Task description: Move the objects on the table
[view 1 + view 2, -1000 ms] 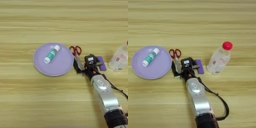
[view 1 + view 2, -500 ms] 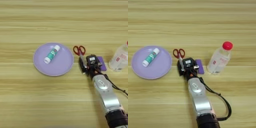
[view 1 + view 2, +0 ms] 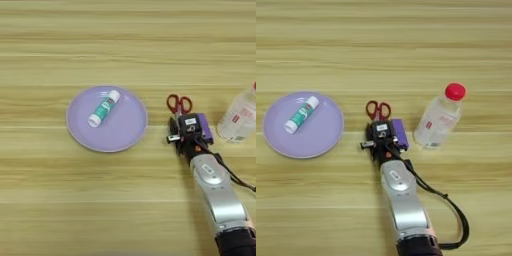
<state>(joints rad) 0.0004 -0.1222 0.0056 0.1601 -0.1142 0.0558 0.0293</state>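
On the table (image 3: 406,45) a lilac plate (image 3: 125,132) lies well to the 9 o'clock side of the arm, with a glue stick (image 3: 103,108) lying on it, its length slanted toward 1 o'clock. The scissors (image 3: 378,109) lie with their red handles at 12 o'clock from the gripper (image 3: 378,134); the blades are hidden under the gripper's black body. A purple block (image 3: 400,134) sits just beside the gripper at its 3 o'clock side, touching or nearly so. The bottle (image 3: 438,121) stands further toward 3 o'clock, its red cap (image 3: 455,91) on top, apart from the block. The silver forearm (image 3: 401,197) comes up from 6 o'clock and covers the table beneath it.

The gripper's fingers are nearly closed; whether they hold anything cannot be told.

The right eye view shows the whole bottle with its cap; the left eye view cuts the bottle at the picture's edge, so the cap barely shows.
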